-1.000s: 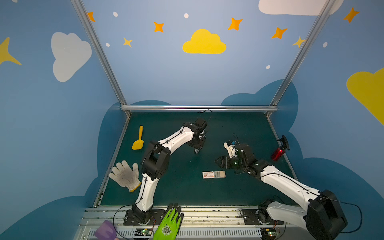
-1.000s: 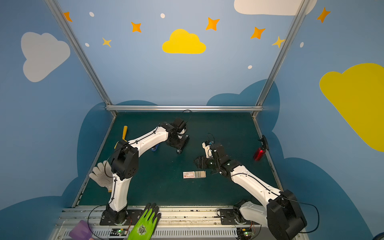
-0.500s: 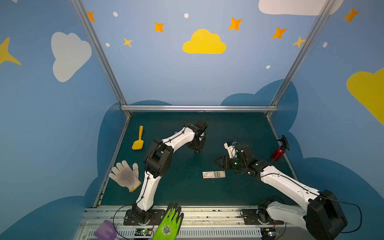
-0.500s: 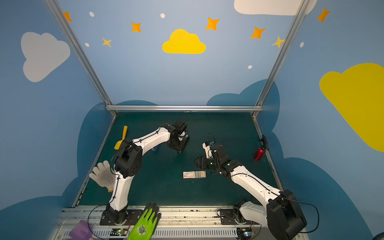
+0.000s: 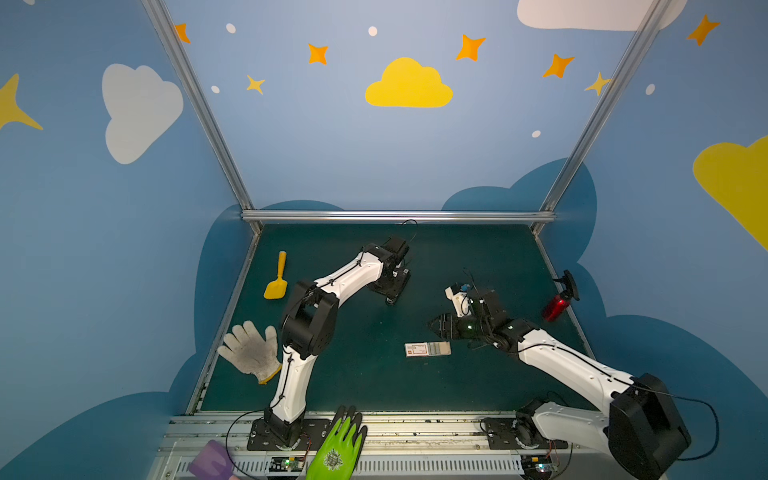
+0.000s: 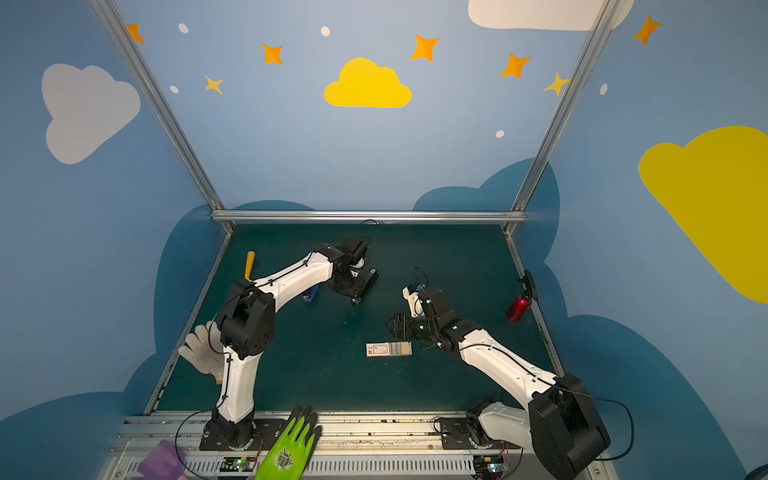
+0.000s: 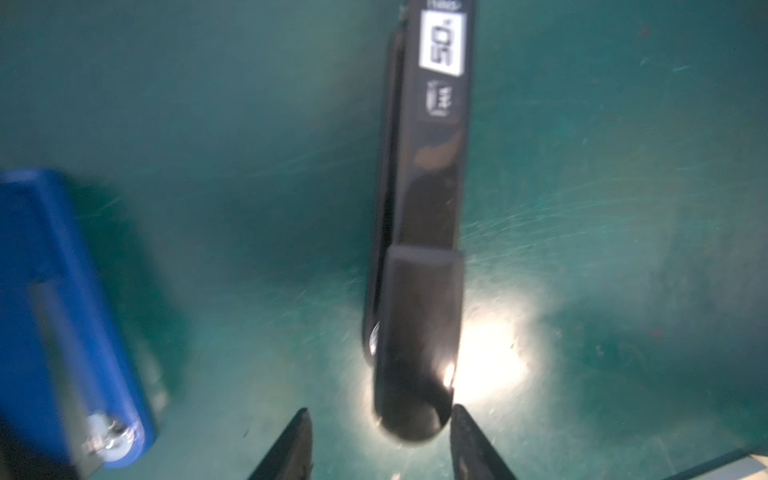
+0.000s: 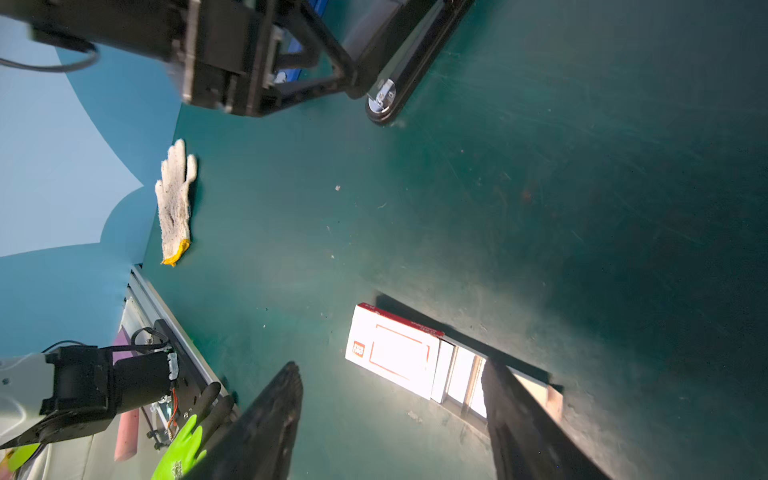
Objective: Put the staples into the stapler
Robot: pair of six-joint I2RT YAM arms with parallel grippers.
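Staples box (image 5: 428, 349), drawer slid part open, lies flat mid-counter (image 5: 353, 374), just near-side of the right hand (image 5: 435, 326) and not touching it. That hand's jaws are wide apart and empty. Left hand (image 7: 380, 411) is at far centre, released, jaws gaping around the black stapler (image 7: 419, 208)'s rounded end, well apart from the box.

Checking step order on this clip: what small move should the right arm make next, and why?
Probably lower the right end effector onto the staples and close on a strip. Its jaws stand open near the box, whose tray is slid out with strips exposed, and the left end effector stands open around the end of the black stapler, holding nothing.
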